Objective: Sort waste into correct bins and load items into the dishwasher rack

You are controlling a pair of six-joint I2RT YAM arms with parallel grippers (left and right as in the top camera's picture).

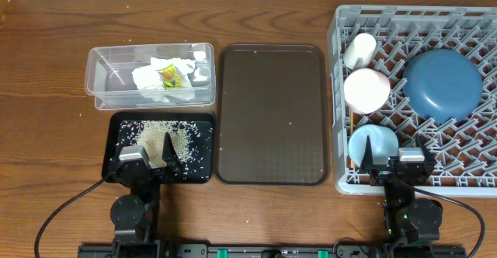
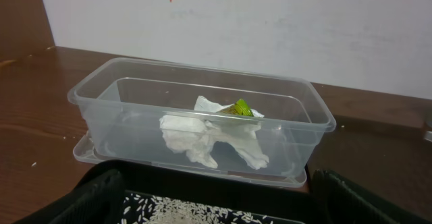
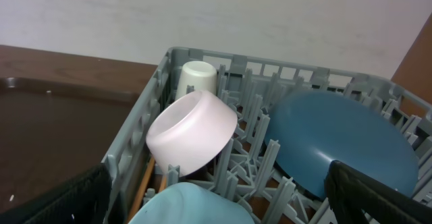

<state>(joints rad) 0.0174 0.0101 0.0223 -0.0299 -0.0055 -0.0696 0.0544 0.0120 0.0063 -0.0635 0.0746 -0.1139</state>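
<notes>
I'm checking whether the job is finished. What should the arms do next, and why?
Probably no further pick: I'd leave both arms parked. Napkin and wrapper lie in the tub, rice in the black tray, and plate, pink bowl, blue bowl and cup sit in the rack. Left claw and right claw are open, empty.

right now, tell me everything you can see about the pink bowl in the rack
The pale pink bowl is smooth and slightly glossy, ceramic-looking, with a plain round rim. It rests tilted on its side among the pegs along the left side of the grey dishwasher rack, mouth turned roughly towards that wall. It sits between the white cup behind it and the light-blue bowl in front. Nothing grips it.
</notes>
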